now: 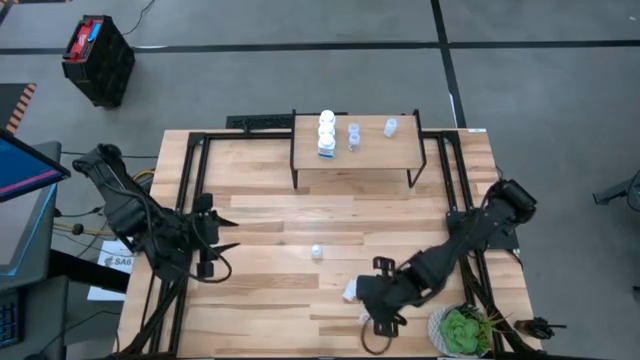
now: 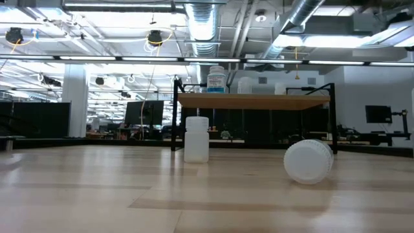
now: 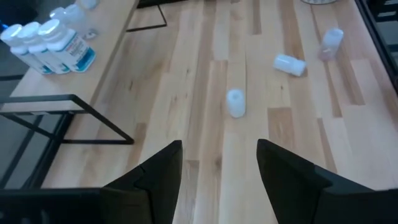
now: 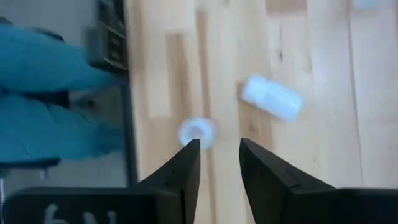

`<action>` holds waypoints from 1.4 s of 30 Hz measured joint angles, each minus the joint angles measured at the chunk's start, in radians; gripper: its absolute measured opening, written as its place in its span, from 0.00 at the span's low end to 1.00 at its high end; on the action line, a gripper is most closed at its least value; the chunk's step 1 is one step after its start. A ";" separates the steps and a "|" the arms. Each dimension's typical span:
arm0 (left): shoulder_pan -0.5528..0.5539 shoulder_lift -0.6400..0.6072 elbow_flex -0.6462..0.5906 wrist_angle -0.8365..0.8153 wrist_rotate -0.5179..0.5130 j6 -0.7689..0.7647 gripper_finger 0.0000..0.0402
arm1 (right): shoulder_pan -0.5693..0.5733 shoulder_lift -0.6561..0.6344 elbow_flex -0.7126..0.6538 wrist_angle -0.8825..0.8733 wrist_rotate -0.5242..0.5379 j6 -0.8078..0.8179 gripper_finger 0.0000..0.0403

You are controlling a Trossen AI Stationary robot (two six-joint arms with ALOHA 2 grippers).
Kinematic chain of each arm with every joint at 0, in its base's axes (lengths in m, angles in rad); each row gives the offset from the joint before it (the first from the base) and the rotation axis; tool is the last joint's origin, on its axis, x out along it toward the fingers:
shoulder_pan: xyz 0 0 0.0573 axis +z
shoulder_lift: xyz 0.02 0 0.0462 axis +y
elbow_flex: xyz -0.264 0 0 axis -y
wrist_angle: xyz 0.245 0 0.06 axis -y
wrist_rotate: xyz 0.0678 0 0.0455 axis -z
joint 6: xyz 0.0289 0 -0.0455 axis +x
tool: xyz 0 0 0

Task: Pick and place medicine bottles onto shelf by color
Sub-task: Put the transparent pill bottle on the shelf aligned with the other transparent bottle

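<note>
Wooden table (image 1: 270, 215); toppled white bottle (image 2: 308, 162)

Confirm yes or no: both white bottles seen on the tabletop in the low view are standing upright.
No. One white bottle stands upright, but the other white bottle lies on its side, round end toward the camera, on the tabletop.
</note>
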 joint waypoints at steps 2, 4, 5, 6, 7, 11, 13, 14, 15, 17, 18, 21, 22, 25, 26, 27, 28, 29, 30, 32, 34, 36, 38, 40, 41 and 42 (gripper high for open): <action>0.000 0.007 0.000 0.000 -0.008 0.001 0.48 | 0.037 -0.001 0.021 0.005 0.049 0.028 0.31; 0.000 0.011 0.000 0.000 -0.008 0.002 0.48 | 0.076 -0.001 0.027 -0.001 0.099 0.058 0.30; 0.000 0.014 0.000 0.001 -0.008 0.001 0.48 | 0.095 -0.001 0.028 -0.003 0.118 0.075 0.30; 0.000 0.019 0.000 0.002 -0.009 0.001 0.48 | 0.114 -0.001 0.028 -0.012 0.136 0.096 0.29; 0.000 0.023 0.000 0.002 -0.008 0.001 0.48 | 0.131 -0.001 0.028 -0.025 0.154 0.122 0.29; 0.000 0.047 0.000 0.003 -0.008 0.009 0.48 | 0.176 0.017 0.020 -0.037 0.195 0.196 0.29; 0.000 0.061 0.000 0.003 -0.008 0.012 0.48 | 0.179 0.038 0.019 -0.042 0.221 0.189 0.29; 0.000 0.067 0.000 0.003 -0.008 0.012 0.48 | 0.178 0.054 0.019 -0.041 0.226 0.176 0.29; 0.000 0.072 0.000 0.001 -0.008 0.012 0.48 | 0.174 0.068 0.019 -0.040 0.225 0.167 0.29; 0.000 0.082 0.000 -0.002 -0.009 0.012 0.48 | 0.159 0.099 0.019 -0.038 0.209 0.157 0.29; 0.001 0.086 0.000 -0.002 -0.010 0.011 0.48 | 0.153 0.114 0.022 -0.039 0.201 0.157 0.29; 0.002 0.090 0.000 -0.003 -0.012 0.000 0.48 | 0.140 0.149 0.039 -0.042 0.198 0.142 0.29; 0.002 0.090 0.000 -0.002 -0.013 -0.006 0.48 | 0.136 0.156 0.045 -0.040 0.198 0.126 0.29; 0.002 0.090 0.000 -0.003 -0.015 -0.015 0.48 | 0.122 0.170 0.050 -0.042 0.187 0.095 0.29; 0.002 0.090 0.000 -0.003 -0.016 -0.015 0.48 | 0.119 0.170 0.051 -0.042 0.186 0.100 0.29; 0.002 0.090 0.000 -0.003 -0.015 -0.016 0.48 | 0.114 0.168 0.053 -0.041 0.187 0.101 0.29; 0.002 0.090 0.000 -0.003 -0.016 -0.016 0.48 | 0.108 0.167 0.054 -0.039 0.186 0.095 0.29; 0.002 0.090 0.000 -0.003 -0.016 -0.017 0.48 | 0.103 0.167 0.055 -0.039 0.182 0.088 0.29; 0.002 0.090 0.000 -0.003 -0.016 -0.017 0.48 | 0.099 0.167 0.054 -0.040 0.173 0.085 0.30; 0.002 0.090 0.000 -0.003 -0.016 -0.016 0.48 | 0.086 0.167 0.054 -0.041 0.126 0.071 0.32; 0.002 0.090 0.000 -0.003 -0.016 -0.009 0.48 | 0.073 0.167 0.054 -0.040 0.075 0.070 0.35; 0.002 0.090 0.000 -0.004 -0.016 -0.006 0.48 | 0.066 0.167 0.054 -0.035 0.058 0.070 0.40; 0.002 0.090 0.000 -0.004 -0.015 -0.005 0.48 | 0.061 0.167 0.054 -0.009 0.050 0.065 0.45; 0.002 0.090 0.000 -0.004 -0.015 -0.004 0.48 | 0.061 0.167 0.054 0.027 0.048 0.038 0.51; 0.002 0.090 0.000 -0.004 -0.015 -0.004 0.48 | 0.064 0.167 0.054 0.043 0.048 0.023 0.53; 0.002 0.090 0.000 -0.004 -0.015 -0.003 0.48 | 0.068 0.167 0.054 0.055 0.048 0.009 0.56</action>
